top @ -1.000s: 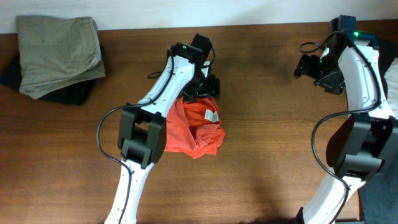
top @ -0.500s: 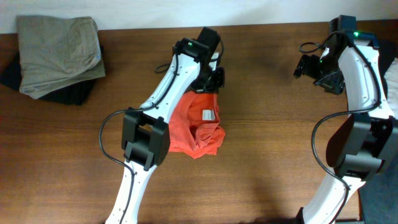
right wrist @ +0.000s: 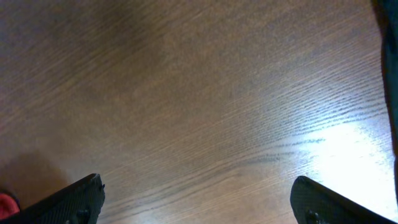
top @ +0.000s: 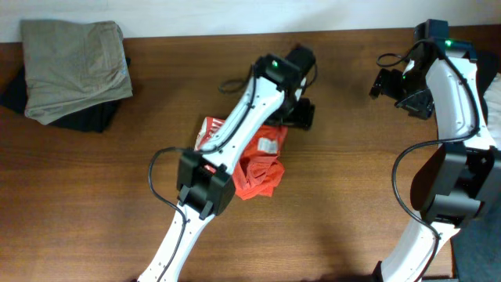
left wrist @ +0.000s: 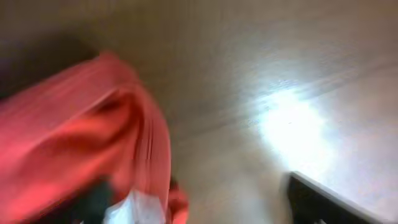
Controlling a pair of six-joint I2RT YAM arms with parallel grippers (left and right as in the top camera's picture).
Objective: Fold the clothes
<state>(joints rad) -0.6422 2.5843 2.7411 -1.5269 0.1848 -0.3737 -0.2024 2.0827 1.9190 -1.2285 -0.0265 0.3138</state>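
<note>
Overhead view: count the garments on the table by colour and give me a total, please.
Red-orange T-shirt: 1
Khaki-olive folded garment: 1
Black garment, mostly hidden under the khaki one: 1
Total: 3

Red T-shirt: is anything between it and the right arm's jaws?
Yes, the left gripper hangs by the red T-shirt's far right edge, roughly on the line to the right gripper. Otherwise only bare table lies between them.
</note>
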